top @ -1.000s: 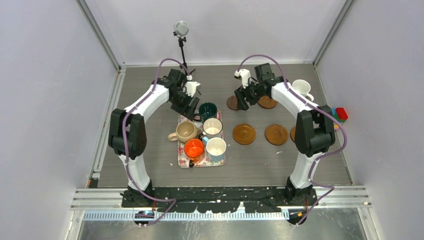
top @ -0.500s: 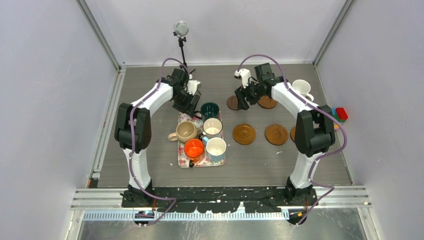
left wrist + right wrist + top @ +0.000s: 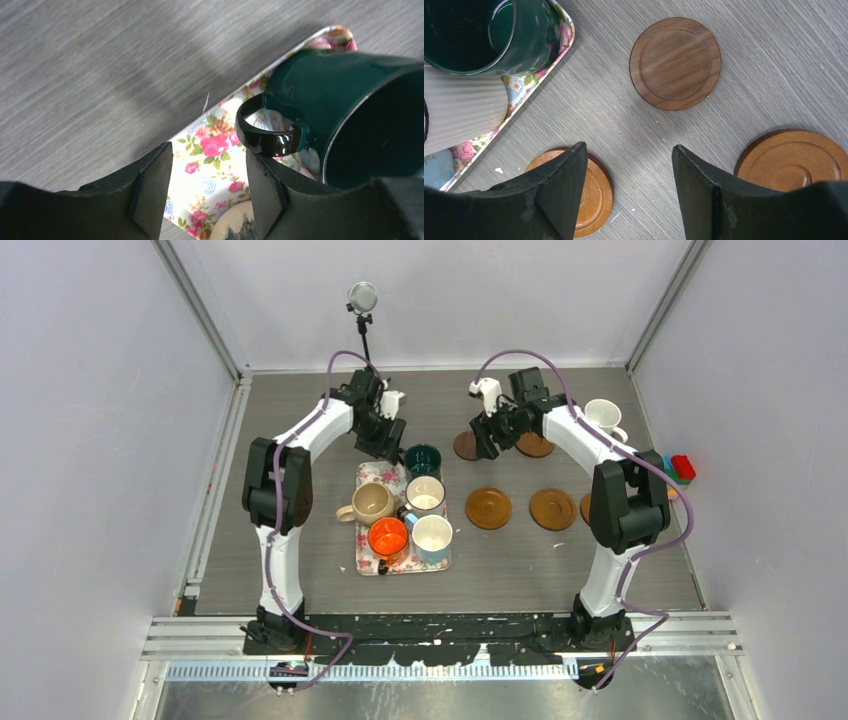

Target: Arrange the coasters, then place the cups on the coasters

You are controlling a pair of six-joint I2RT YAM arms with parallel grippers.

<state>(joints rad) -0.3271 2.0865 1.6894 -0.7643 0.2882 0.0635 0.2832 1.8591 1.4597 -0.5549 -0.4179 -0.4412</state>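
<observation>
**Change noted.** Over the last second the left arm was swung inward, and the left gripper (image 3: pixel 207 200) was brought from the 11 o'clock corner of the floral tray (image 3: pixel 372 476) to the handle (image 3: pixel 269 136) of the dark green mug (image 3: pixel 420 458). Its jaws were drawn somewhat narrower but remained spread. The handle lay just off the right fingertip and was not pinched. The right gripper (image 3: pixel 629 192) was hardly shifted. It was held over the table (image 3: pixel 300 540) with jaws spread and nothing between them, the dark brown coaster (image 3: pixel 675 62) lying at its 12 o'clock.

**Bearing on task.** The cup stage was judged to be opening, with the dark green mug first. None of the tray's mugs had been set on a coaster.

**Coasters.** Five were counted, laid singly at the table's 1 to 3 o'clock, well apart from the tray; one (image 3: pixel 488 508) lay nearest it.

**Tray contents, five mugs, upright:**
- dark green mug, 1 o'clock corner
- cream mug (image 3: pixel 425 493), 3 o'clock
- beige mug (image 3: pixel 372 503), 9 o'clock, overhanging the edge
- orange mug (image 3: pixel 387 537), 7 o'clock
- light blue mug (image 3: pixel 432 537), 5 o'clock

No contents were seen in any.

**Off tray.** A white mug (image 3: pixel 602 415) stood at the table's 2 o'clock. Whether a coaster lay beneath could not be told.
</observation>
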